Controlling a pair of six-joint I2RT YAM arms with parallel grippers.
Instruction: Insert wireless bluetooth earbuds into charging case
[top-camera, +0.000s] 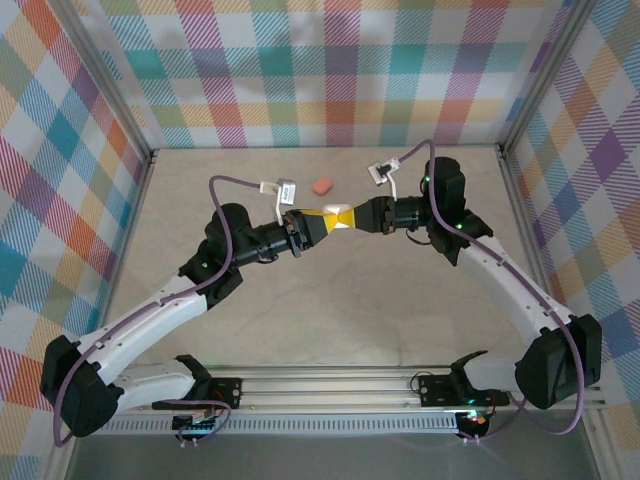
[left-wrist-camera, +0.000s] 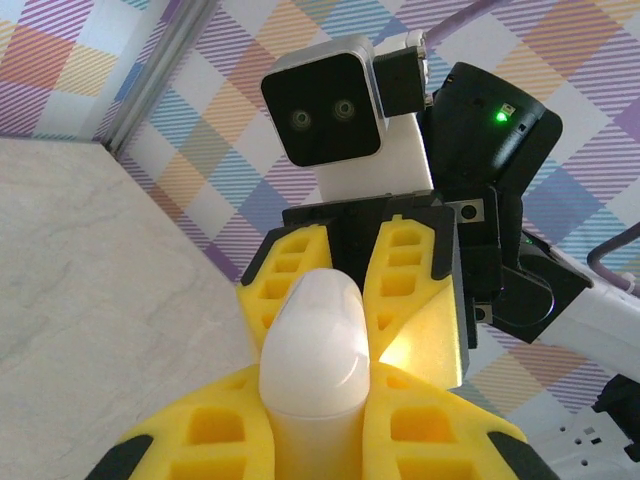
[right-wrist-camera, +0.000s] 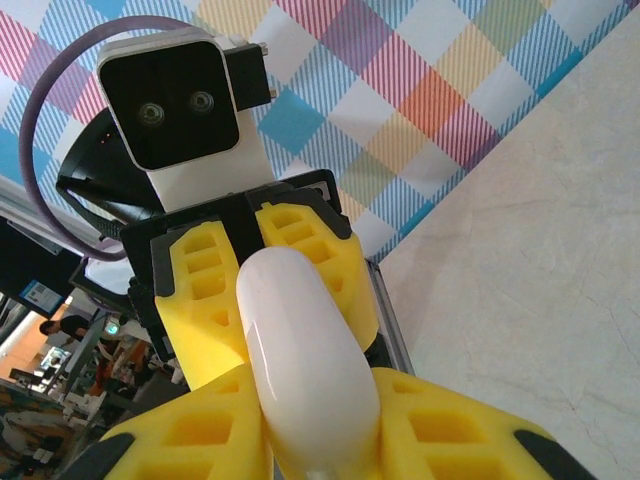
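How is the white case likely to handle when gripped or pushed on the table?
The white case looks glossy and rounded, so it may slip between the yellow fingers. Its pebble shape would probably rock or roll if set down. It seems stiff: held by the left gripper and right gripper, it shows no bending.

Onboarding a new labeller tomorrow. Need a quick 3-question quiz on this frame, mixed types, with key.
1. True or false: the white case lies loose on the table, untouched.
2. How many grippers clamp the white case? A) none B) one C) two
3. What colour is the small object on the table beyond the arms?
Key: 1 false, it is held. 2 C, the left gripper and right gripper each pinch one end. 3 pink.
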